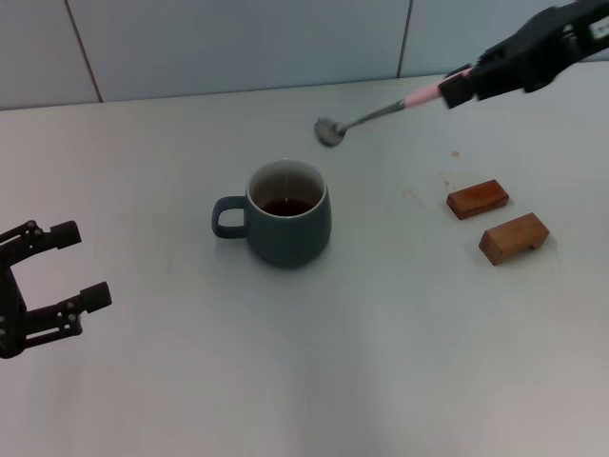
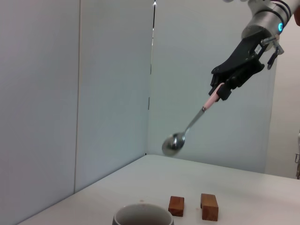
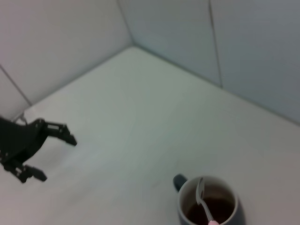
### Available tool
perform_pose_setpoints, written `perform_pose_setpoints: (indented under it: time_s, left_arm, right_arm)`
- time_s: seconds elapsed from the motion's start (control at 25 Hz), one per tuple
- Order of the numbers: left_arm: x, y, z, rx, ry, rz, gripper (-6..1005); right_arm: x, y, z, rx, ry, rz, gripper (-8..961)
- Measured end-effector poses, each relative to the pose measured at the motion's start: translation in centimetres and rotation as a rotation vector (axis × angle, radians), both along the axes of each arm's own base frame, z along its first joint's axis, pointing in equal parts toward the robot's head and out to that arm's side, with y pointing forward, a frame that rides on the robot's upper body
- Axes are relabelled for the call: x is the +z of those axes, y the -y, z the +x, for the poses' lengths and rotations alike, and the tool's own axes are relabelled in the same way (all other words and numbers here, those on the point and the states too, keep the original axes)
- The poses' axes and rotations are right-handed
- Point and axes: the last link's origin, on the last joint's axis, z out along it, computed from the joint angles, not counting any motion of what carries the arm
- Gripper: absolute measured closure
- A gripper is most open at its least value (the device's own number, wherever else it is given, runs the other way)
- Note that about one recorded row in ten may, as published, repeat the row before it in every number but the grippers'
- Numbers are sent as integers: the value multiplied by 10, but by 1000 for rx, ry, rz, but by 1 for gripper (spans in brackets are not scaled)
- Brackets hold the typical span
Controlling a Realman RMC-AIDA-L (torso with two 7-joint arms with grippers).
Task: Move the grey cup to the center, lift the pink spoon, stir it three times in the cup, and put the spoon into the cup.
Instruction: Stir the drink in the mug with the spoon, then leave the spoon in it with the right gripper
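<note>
At the middle of the white table (image 1: pixel 285 381) stands the grey cup (image 1: pixel 288 228); the left gripper (image 1: pixel 68 269) rests wide open well apart. Above, the right gripper (image 1: pixel 461 88) pinches the pink spoon (image 1: pixel 381 114) aloft.

Open table (image 1: pixel 381 362) surrounds the grey cup (image 1: pixel 290 228); two wooden blocks (image 1: pixel 495 219) sit right.

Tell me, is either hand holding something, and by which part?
The right hand holds the pink spoon by the end of its pink handle, above the table. The left hand is open and holds nothing.
</note>
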Motion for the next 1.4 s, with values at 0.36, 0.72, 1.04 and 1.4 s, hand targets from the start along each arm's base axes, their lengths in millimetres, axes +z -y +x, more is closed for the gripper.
perform_pose_setpoints:
  time_s: [0.36, 0.72, 1.04, 1.4]
  left_arm:
    - [0, -3, 3, -9, 1, -1, 168]
    - [0, -4, 3, -9, 5, 4, 168]
    - [1, -3, 2, -4, 7, 8, 168]
    - [0, -4, 2, -2, 0, 6, 168]
  right_arm:
    - [-27, -23, -22, -20, 105, -87, 839]
    - [-56, -43, -34, -15, 222, -103, 839]
    - [-88, -54, -41, 3, 296, -137, 839]
    - [-128, -64, -51, 62, 424, -133, 839]
